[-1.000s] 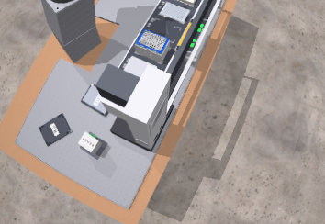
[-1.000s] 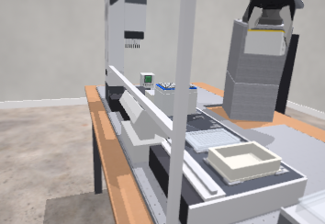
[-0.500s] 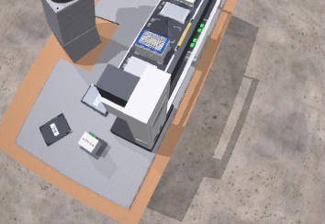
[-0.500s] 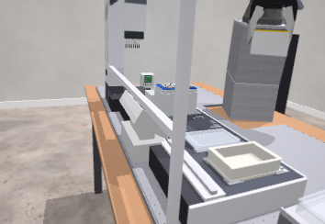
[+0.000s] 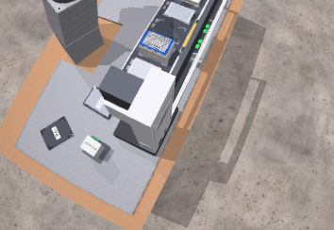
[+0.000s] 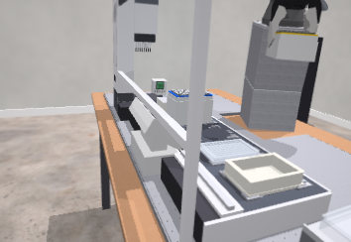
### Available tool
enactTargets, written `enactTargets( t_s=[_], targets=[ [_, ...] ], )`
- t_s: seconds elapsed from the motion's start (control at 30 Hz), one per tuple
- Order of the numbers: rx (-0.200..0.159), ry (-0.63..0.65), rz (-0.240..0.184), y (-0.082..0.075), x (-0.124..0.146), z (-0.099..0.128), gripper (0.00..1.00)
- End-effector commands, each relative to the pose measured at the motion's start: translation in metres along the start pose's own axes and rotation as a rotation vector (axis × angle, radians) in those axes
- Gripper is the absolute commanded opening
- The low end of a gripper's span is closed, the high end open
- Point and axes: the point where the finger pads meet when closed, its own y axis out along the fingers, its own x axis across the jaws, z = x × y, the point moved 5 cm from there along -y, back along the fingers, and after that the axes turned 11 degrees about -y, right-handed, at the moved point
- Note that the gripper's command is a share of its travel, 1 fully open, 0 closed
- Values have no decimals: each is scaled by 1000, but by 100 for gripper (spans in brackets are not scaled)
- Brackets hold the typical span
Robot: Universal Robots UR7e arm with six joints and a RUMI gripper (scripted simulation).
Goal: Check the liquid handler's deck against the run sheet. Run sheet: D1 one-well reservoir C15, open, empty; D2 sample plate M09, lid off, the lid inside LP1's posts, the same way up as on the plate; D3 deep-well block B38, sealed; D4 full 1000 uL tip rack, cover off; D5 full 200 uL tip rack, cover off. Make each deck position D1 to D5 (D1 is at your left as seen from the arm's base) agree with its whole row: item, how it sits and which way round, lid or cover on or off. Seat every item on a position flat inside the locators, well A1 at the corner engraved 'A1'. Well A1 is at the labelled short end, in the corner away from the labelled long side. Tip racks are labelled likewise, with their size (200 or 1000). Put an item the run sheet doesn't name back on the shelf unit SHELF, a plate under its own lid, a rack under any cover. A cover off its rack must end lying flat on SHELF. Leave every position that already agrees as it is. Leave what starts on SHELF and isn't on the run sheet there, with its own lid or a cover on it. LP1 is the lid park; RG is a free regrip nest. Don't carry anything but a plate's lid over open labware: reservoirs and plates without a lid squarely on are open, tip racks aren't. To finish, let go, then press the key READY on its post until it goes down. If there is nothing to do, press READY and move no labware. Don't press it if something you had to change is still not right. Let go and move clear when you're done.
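On the liquid handler's deck, nearest in the exterior view, an open white reservoir (image 6: 263, 173) sits at the end position, with a clear well plate (image 6: 229, 150) just behind it and a blue-topped tip rack (image 6: 184, 96) further along. Beyond them, high above the table (image 6: 115, 145), the tool (image 6: 293, 19) is clenched on a yellow-rimmed tip rack (image 6: 292, 46), held in the air in front of the arm's grey pedestal (image 6: 270, 94).

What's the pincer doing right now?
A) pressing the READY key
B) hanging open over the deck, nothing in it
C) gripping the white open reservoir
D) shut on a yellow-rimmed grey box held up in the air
D: in the exterior view the pincer is clamped on a grey box with a yellow top rim, held in the air beside the grey pedestal, while the white reservoir sits on the deck.
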Motion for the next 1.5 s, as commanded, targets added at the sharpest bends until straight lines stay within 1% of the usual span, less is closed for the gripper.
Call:
enactTargets(
  t_s=[0.0,0.1,0.13,0.6,0.67,0.7,0.9,1.47],
  targets=[
    [6,-279,3,-1,2,2,0],
    [6,-292,3,-1,2,2,0],
    [6,-331,2,-1,2,2,0],
    [7,-510,2,-1,2,2,0],
    [7,-510,2,-1,2,2,0],
    [9,-548,3,-1,2,2,0],
    [14,-618,5,-1,2,2,0],
    [14,-618,6,-1,2,1,0]
  ],
)
